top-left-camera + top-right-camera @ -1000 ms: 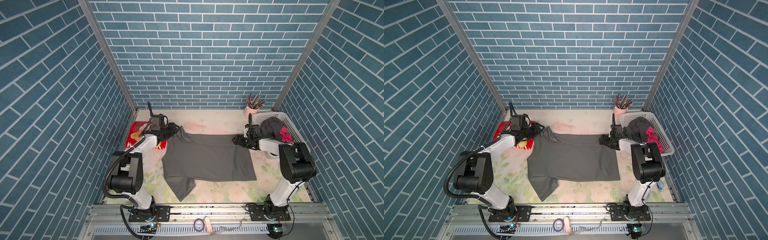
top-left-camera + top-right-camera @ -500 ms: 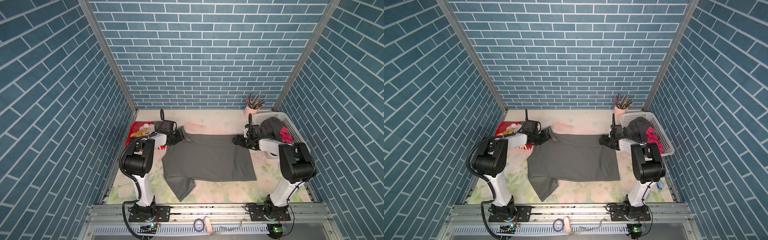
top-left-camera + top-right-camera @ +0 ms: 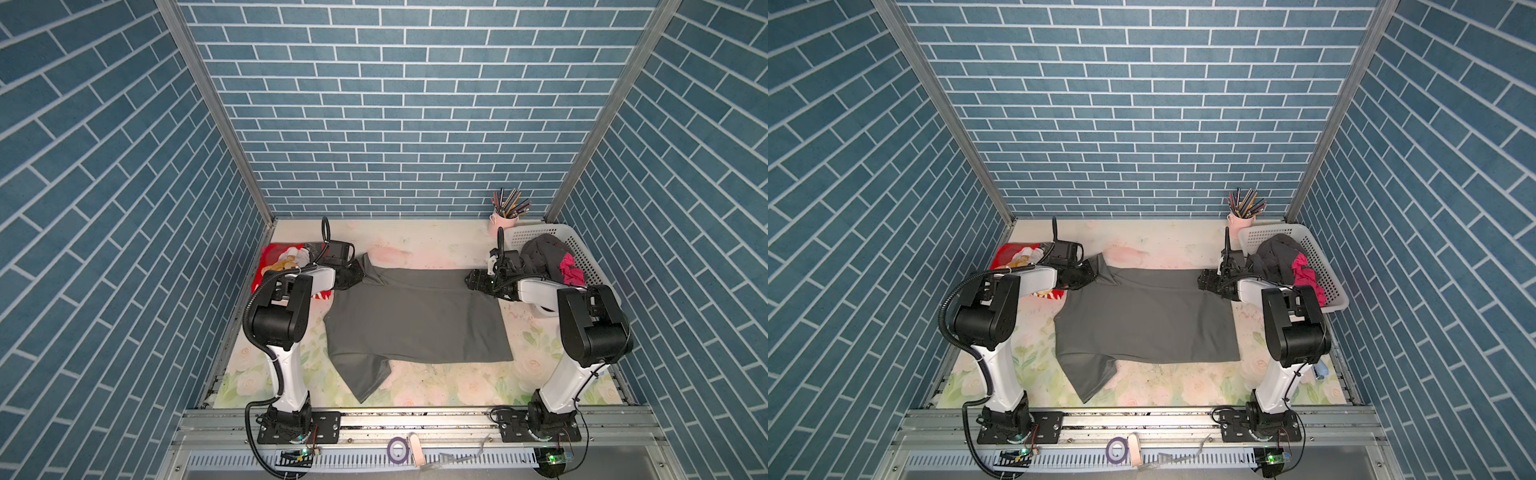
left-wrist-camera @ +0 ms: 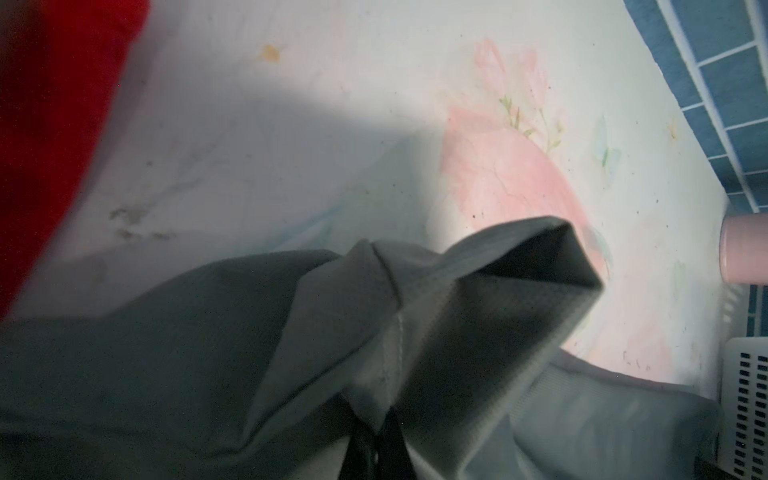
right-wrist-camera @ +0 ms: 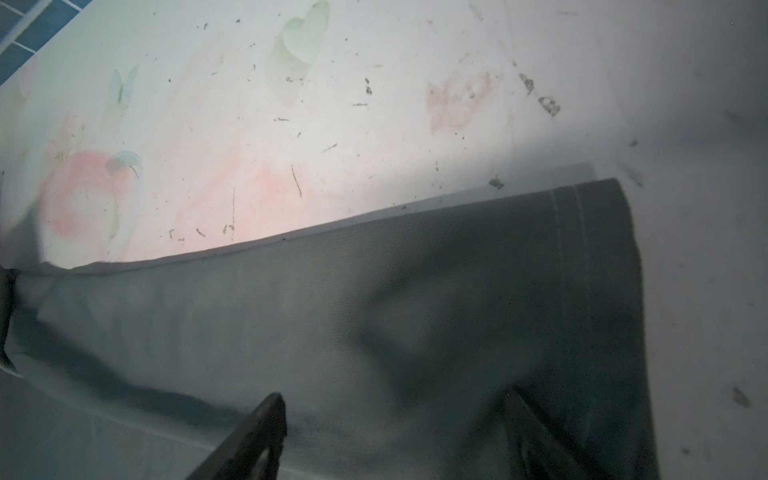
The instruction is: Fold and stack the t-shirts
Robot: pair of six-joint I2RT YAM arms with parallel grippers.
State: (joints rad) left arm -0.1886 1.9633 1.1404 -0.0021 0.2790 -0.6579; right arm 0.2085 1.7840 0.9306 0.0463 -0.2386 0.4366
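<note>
T-shirt [image 3: 415, 320], dark grey, spread flat on a flowered table [image 3: 436, 245]. The left gripper [image 3: 360, 275] has its fingers [image 4: 388, 449] clamped together on the sleeve seam, cloth bunching up just past the tips. The right gripper [image 3: 471, 279] sits low over the hem corner, fingers [image 5: 253, 436] apart, cloth lying between them. A red shirt [image 3: 268, 262] lies to the left of the left fingers.

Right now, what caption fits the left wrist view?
Left gripper shut on a sleeve of the dark grey t-shirt; red t-shirt at frame edge.
</note>
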